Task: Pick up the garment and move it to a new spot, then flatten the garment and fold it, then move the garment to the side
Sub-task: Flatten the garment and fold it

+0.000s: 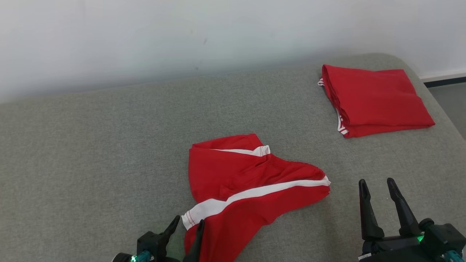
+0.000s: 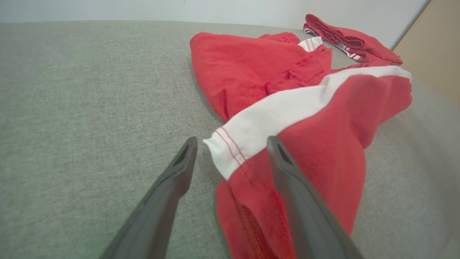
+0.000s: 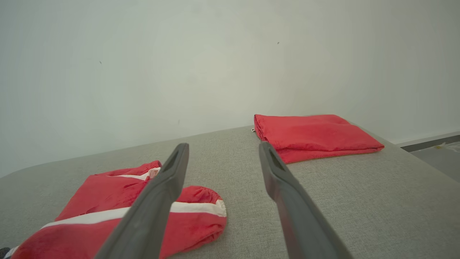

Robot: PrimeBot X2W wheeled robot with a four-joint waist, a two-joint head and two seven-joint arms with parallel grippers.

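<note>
So we're parked at a big grey woven cushion, some kind of mattress or sofa top with a rounded far corner. It's pushed up against a plain white wall with a couple of tiny scuffs. Off the right end there's grey floor and a dark skirting strip, and the left wrist view catches a tan panel over there too.

The garment is red with a white stripe, lying crumpled near the front middle of the cushion. A folded red pile sits well apart at the far right corner.

Our left gripper is spread wide right at the garment's near end, with the white hem corner between its fingers, not pinched. Our right gripper is also wide, holding nothing, over bare cushion to the right of the garment.

Writing-wise, there's nothing in view for us to read.
</note>
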